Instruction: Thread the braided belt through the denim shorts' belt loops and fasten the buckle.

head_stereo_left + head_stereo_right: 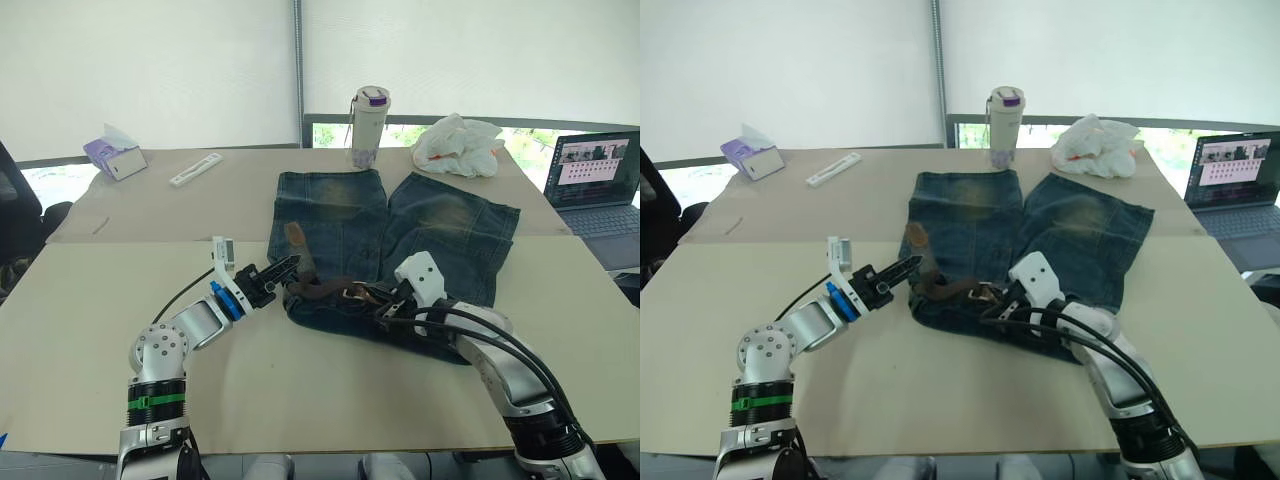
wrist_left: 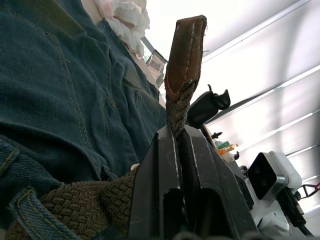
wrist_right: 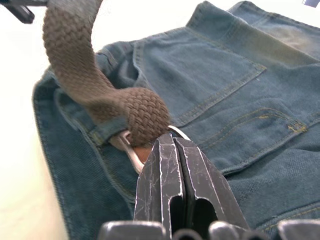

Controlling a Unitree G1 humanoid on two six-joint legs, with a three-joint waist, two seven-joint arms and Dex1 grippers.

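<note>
Beige surface (image 1: 300,390) holds the shorts (image 1: 440,235) in the middle, legs pointing to 12 o'clock. Left gripper (image 1: 283,272) pinches the belt (image 1: 320,291) near its leather tip. Right gripper (image 3: 172,145) is closed at the buckle (image 3: 131,152) on the waistband.
</note>
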